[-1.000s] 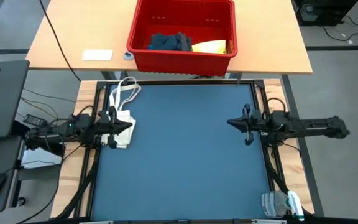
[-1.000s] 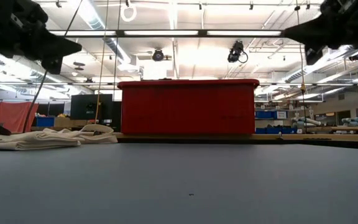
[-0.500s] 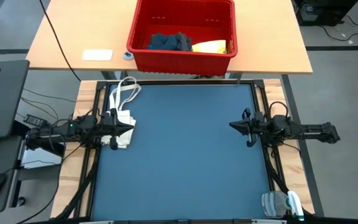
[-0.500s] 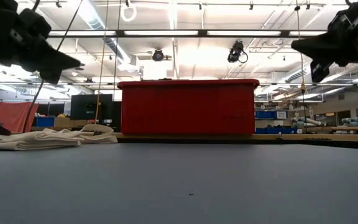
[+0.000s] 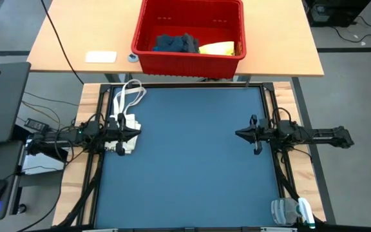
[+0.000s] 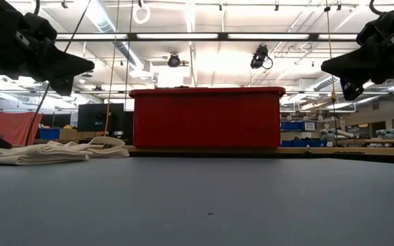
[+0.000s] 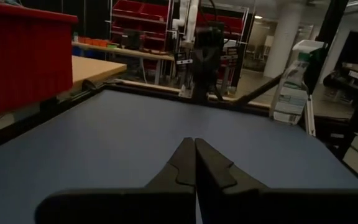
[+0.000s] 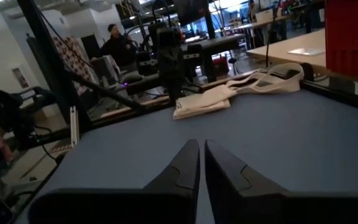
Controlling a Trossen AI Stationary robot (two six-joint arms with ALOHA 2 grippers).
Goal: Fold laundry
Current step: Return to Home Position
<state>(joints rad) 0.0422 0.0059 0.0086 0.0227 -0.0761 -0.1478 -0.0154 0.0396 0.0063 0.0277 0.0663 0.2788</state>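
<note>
Laundry [image 5: 192, 45]: a dark garment [image 5: 176, 43] and a yellow garment [image 5: 218, 48] lie side by side, touching, in the red bin [image 5: 189, 63]. The bin stands on the wooden surface [image 5: 76, 35] beyond the far edge of the blue surface [image 5: 185, 167]. No garment shows on the blue surface. A cream tote bag [image 5: 133, 96] lies there, at its left edge, and a spray bottle stands at its near right corner.

Left tool [image 5: 136, 133]: it hangs above the near end of the tote bag. Its fingers are pressed together and grip nothing.

Right tool [image 5: 238, 134]: it hangs just inside the right edge of the blue surface, well apart from the bin. Its fingers are drawn together with at most a sliver between them, and it is empty too.

Change over the last second: in the low view both tools have sunk a little from the top of the frame. In the high view both tools have eased slightly toward me. The bin and its contents have not moved.

I read this as the arms settling into their rest pose. With the visible garments binned and both tools empty, I judge the folding job essentially finished.
</note>
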